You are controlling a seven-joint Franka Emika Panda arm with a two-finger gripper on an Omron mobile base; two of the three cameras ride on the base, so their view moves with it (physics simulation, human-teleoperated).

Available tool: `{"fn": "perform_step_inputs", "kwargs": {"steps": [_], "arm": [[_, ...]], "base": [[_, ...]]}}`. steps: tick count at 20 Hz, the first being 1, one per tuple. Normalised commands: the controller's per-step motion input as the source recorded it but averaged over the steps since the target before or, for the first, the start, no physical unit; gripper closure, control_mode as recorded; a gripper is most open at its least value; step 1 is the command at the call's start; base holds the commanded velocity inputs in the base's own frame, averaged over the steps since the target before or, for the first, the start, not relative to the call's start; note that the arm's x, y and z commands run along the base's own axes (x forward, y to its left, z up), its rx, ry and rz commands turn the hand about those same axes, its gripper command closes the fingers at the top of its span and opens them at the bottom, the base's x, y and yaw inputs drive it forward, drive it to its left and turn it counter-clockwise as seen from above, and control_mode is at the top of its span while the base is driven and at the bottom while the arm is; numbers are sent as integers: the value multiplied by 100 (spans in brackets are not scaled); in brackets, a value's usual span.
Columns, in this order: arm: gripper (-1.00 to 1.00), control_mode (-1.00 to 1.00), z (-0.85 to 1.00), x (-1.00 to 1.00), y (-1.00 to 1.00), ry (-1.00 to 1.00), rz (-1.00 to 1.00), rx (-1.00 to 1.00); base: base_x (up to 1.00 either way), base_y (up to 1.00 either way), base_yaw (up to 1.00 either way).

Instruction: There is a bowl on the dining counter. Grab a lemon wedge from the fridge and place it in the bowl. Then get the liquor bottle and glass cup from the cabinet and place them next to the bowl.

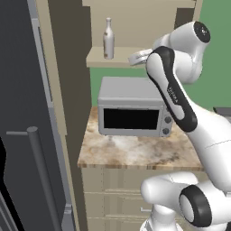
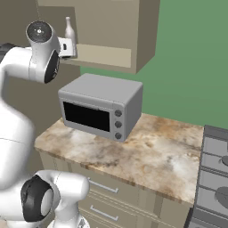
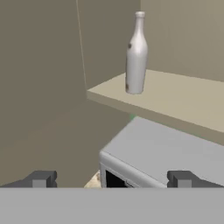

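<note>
Hand view: gripper [image 3: 111, 179] spread wide, empty; liquor bottle [image 3: 136, 54] upright on cabinet [image 3: 183, 103] shelf above microwave [image 3: 162, 151].

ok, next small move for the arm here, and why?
Probably ease the gripper forward and up toward the liquor bottle. It stands upright on the open cabinet shelf, untouched; the jaws are wide open, short of it and lower, above the microwave.

A grey microwave [image 1: 131, 107] stands in the frame centre on the marbled tabletop [image 1: 135, 151]. Beige drawers [image 2: 111, 196] are below, a stove [image 2: 213, 169] at lower right, a green wall [image 2: 187, 67] behind.
</note>
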Motion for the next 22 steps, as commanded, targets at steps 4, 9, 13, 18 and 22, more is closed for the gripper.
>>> {"fn": "perform_step_inputs", "kwargs": {"steps": [4,9,13,18,22], "arm": [[-100,-100,34,64,31,0,0,0],[-100,-100,31,71,24,0,0,0],[-100,-100,13,78,6,0,-1,0],[-100,-100,3,63,0,0,-3,0],[-100,-100,0,39,6,-4,-1,0]], "base": [[0,0,0],[0,0,0],[0,0,0],[0,0,0],[0,0,0]]}}
